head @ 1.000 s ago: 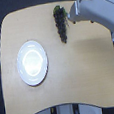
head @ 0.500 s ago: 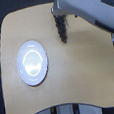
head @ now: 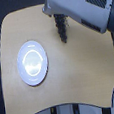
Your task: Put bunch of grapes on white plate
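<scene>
Bunch of grapes (head: 62, 28) lying on table under gripper (head: 58, 16), likely light, floppy, bruisable; best held near top; jaws' state unclear.

A pale wooden table (head: 80, 75) with rounded corners over dark floor.

The frame is small and soft throughout, with blocky edges and no fine detail. Light falls evenly from above onto the tan table (head: 85, 75), bright but not harsh. The white plate (head: 32, 63) at centre left is overexposed, its middle a bluish-white glare that hides the surface. The left corners fall to near black. The bunch of grapes (head: 62, 28) reads as a dark smear.
</scene>
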`<action>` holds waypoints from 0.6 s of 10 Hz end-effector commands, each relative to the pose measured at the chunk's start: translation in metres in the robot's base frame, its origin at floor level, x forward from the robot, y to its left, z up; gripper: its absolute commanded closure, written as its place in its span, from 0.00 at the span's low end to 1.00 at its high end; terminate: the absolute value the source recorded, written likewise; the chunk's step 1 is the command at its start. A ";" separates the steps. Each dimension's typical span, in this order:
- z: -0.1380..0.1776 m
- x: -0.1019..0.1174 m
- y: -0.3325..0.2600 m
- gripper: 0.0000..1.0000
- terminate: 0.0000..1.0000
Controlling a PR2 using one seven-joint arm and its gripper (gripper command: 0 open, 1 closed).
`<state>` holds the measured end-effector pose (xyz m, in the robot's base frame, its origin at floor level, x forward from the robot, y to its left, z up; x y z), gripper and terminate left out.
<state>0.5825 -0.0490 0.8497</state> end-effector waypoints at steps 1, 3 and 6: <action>-0.049 0.010 0.001 0.00 0.00; -0.068 0.011 -0.007 0.00 0.00; -0.094 0.011 -0.007 0.00 0.00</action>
<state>0.5915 -0.0509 0.7972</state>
